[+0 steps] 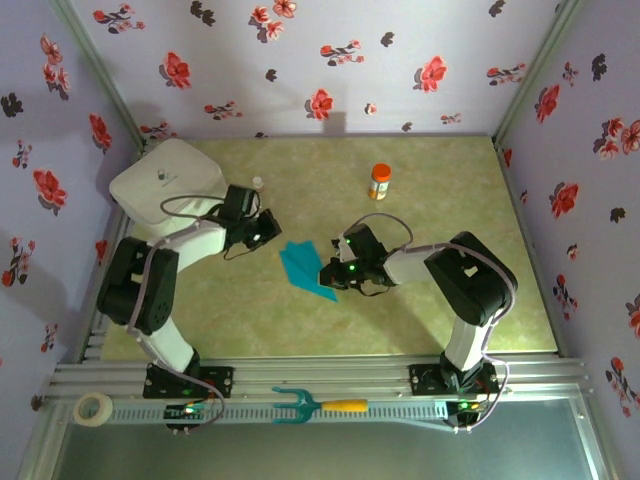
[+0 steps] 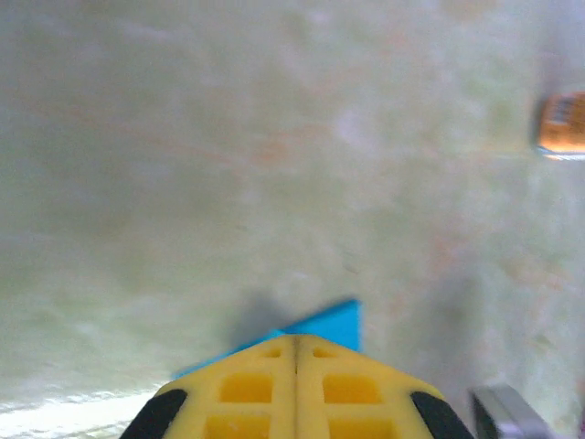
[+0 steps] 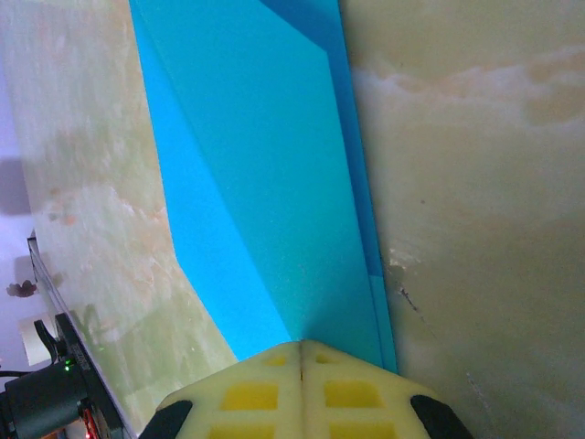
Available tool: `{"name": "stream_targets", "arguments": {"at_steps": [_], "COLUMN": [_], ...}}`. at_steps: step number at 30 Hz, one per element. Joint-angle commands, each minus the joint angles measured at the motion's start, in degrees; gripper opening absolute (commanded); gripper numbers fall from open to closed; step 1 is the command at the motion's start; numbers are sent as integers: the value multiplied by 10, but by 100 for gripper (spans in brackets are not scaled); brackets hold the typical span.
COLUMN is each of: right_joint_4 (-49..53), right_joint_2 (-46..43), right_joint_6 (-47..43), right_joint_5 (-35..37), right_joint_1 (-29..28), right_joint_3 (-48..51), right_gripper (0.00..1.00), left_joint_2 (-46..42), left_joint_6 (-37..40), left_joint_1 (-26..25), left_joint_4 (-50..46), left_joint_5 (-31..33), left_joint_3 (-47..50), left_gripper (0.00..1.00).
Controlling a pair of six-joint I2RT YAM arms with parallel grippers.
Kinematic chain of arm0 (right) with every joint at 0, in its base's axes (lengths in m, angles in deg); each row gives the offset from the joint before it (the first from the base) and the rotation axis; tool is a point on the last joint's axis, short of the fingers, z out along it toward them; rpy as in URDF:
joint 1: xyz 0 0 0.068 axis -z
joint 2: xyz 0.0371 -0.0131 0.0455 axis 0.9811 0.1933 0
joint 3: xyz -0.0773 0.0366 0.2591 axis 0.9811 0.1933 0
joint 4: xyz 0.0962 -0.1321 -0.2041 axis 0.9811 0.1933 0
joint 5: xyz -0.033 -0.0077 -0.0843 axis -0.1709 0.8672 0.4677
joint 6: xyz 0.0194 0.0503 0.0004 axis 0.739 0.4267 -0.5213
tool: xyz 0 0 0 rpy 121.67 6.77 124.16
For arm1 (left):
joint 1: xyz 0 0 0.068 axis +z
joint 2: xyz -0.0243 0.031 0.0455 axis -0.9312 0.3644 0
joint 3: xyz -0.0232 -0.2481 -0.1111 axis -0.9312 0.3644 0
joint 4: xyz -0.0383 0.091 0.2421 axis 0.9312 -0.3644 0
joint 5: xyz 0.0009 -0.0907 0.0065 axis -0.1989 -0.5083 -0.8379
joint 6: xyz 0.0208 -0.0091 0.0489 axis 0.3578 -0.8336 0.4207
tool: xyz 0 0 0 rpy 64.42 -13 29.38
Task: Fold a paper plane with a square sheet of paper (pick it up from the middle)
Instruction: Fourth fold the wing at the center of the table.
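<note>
Both claws are clenched. Your right claw (image 3: pixel 300 347) pinches one end of the creased blue paper (image 3: pixel 256 174), which lies mid-surface (image 1: pixel 440 200) between the arms. Your left claw (image 2: pixel 294 343) is pressed together, with the paper's corner just past its tips.

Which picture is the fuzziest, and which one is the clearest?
Left wrist view: soft all over, the orange bottle just a smear at the right edge, a dark shadow beside the blue paper. Right wrist view: sharpest, the paper's creases crisp. Top external view: even light, slightly soft.
</note>
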State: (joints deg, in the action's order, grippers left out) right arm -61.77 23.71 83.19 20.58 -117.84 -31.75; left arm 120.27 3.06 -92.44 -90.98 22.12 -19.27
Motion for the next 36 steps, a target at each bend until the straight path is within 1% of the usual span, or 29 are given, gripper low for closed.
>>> {"name": "stream_targets", "arguments": {"at_steps": [1,3,6,10,13,18,22,24,31,36], "right_joint_4": [106,106,105,103,104,112,127,149,169,186], "right_joint_2": [16,14,15,15,13,-4,-25,-27,42,72], "right_joint_6": [1,2,4,7,7,9,9,-1,-16,-27], "right_joint_5": [32,32,32,32,30,21,3,8,12,32], "right_joint_1": [1,2,2,2,2,2,-3,-6,-19,-18], "right_joint_3": [19,19,17,15,15,2,-35,-59,-128,-121], "right_gripper": [0,0,0,0,0,0,0,0,0,0], "left_joint_2": [-17,-12,13,49,69,76,83,85,87,89], "left_joint_6": [-8,-15,-20,-45,-58,-50,-45,-44,-44,-44], "left_joint_1": [-40,-63,-93,-115,-118,-116,-115,-116,-115,-115], "left_joint_4": [31,59,76,127,148,116,107,108,109,106], "left_joint_5": [-14,-23,-24,-26,-24,2,6,5,5,5], "left_joint_3": [33,48,57,82,93,97,102,105,103,103], "left_gripper": [5,5,5,5,5,4,4,4,3,3]}}
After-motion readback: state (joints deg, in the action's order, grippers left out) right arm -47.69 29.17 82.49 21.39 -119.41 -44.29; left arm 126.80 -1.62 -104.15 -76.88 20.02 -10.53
